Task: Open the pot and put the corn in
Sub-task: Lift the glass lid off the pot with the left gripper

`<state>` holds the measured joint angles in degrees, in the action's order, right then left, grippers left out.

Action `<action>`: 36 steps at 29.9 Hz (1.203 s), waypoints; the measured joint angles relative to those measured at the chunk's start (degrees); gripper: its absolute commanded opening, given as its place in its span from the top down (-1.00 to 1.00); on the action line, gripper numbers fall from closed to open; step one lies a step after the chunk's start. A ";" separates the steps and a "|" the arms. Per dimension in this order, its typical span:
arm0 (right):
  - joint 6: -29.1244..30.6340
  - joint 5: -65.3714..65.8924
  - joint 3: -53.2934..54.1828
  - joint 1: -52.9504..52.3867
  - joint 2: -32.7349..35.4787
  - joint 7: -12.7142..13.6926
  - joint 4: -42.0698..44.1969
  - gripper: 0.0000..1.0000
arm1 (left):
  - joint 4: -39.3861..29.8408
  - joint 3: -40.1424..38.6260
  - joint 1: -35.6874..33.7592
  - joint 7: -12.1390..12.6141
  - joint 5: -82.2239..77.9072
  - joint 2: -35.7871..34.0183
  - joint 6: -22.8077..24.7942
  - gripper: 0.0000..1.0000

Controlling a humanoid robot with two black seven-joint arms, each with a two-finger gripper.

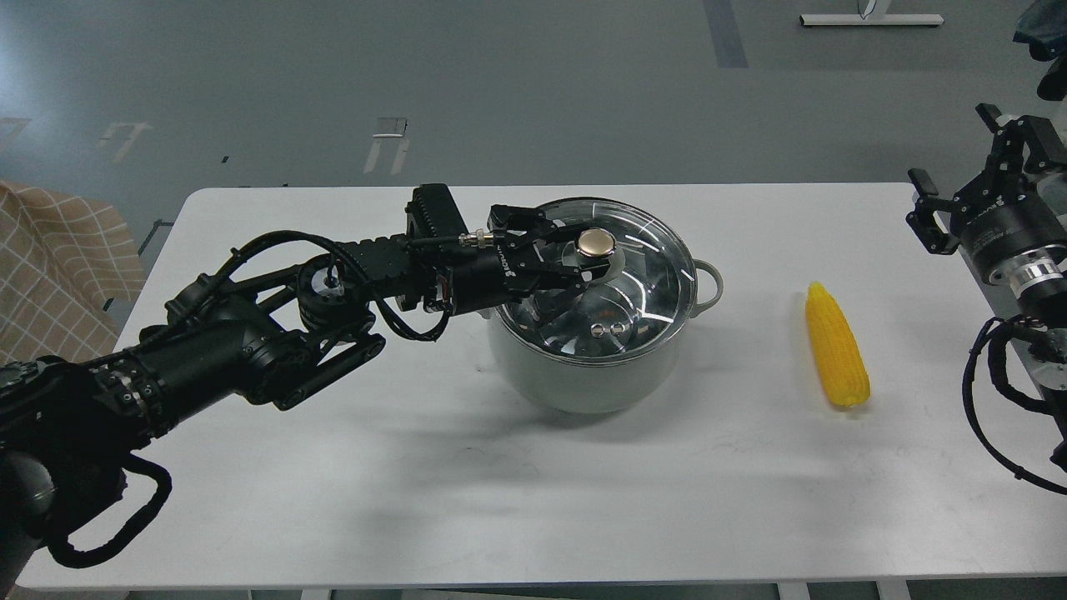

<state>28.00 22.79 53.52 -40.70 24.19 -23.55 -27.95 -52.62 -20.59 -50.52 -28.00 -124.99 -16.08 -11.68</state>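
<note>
Gripping the brass knob (597, 242) of the glass lid (613, 283), the left gripper (583, 254) holds it atop the pot (575, 375) at table (467, 500) centre. The corn (836, 357) lies well right. Right gripper (959, 196) hangs spread, empty.

pale grey-green pot (583, 379); bright yellow corn (836, 357); brass-coloured knob (597, 242); white table (417, 483).

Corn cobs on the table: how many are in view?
1. The corn lies on the white table, right of the pot and apart from it. The glass lid shows none inside the pot.
</note>
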 measured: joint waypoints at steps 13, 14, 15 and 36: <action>0.00 0.15 0.08 0.02 0.19 0.00 -0.03 -1.00 | -10.34 -0.32 -6.28 -0.01 4.91 -12.06 2.90 0.71; 0.00 0.15 0.08 0.01 0.34 0.00 -0.06 -1.00 | -12.28 -0.32 -6.31 -0.01 5.85 -14.61 3.40 0.71; 0.00 0.15 0.09 0.01 0.46 0.00 -0.08 -1.00 | -14.10 -0.32 -6.25 -0.01 6.61 -17.21 3.69 0.71; 0.00 0.16 0.06 0.92 0.36 0.00 -0.17 -1.00 | -16.86 -0.16 16.73 0.00 17.21 -43.57 -14.59 0.70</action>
<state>28.00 22.95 53.59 -39.78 24.55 -23.55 -28.12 -69.48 -20.75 -33.79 -28.01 -107.77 -59.66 -26.27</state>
